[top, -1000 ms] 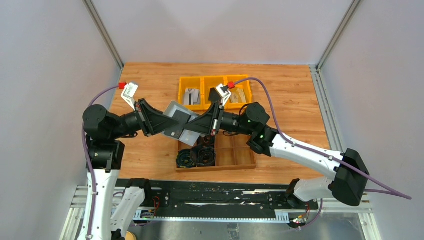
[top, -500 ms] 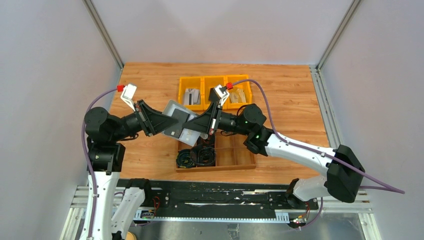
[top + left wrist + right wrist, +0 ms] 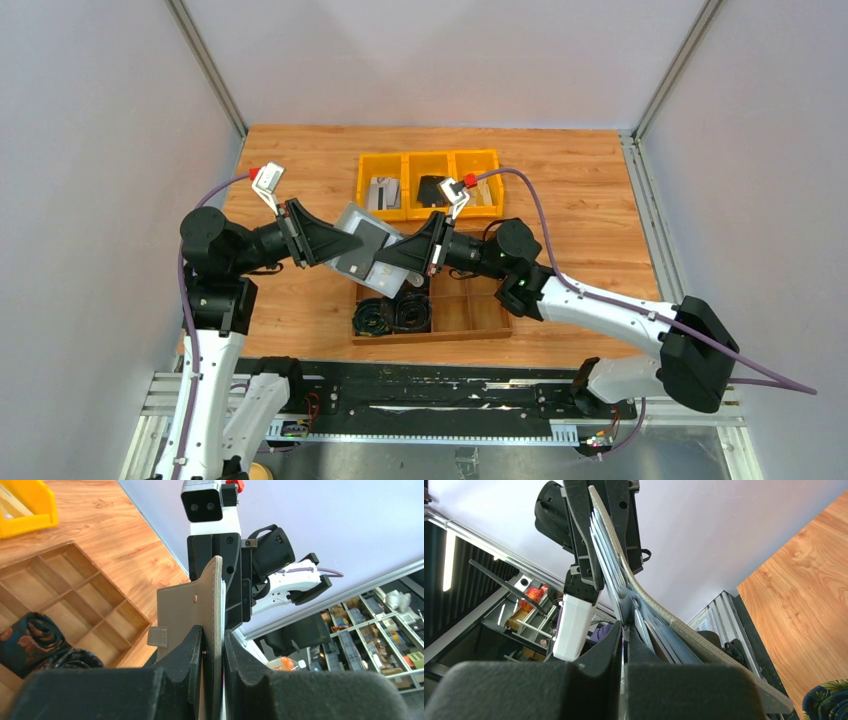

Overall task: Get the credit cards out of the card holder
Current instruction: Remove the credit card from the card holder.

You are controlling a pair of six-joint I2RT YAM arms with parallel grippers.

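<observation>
The grey card holder (image 3: 362, 232) hangs in the air between the two arms, above the wooden tray. My left gripper (image 3: 345, 240) is shut on its edge; in the left wrist view the holder (image 3: 182, 607) stands edge-on between my fingers (image 3: 187, 655). My right gripper (image 3: 396, 262) comes from the opposite side and is shut on one thin pale credit card (image 3: 386, 277) at the holder's open end. In the right wrist view several credit cards (image 3: 606, 562) fan out of the holder's flap (image 3: 664, 617), and the jaws pinch the leftmost one (image 3: 624, 630).
Three yellow bins (image 3: 430, 160) stand at the back; the middle one holds a black item (image 3: 432, 187). A wooden compartment tray (image 3: 465, 312) lies under the grippers, with rolled-up dark patterned cloths in its left cells.
My right gripper has shut on a card and its wrist has dropped nearer the tray. The left arm has swung a little to the right, still holding the holder.
</observation>
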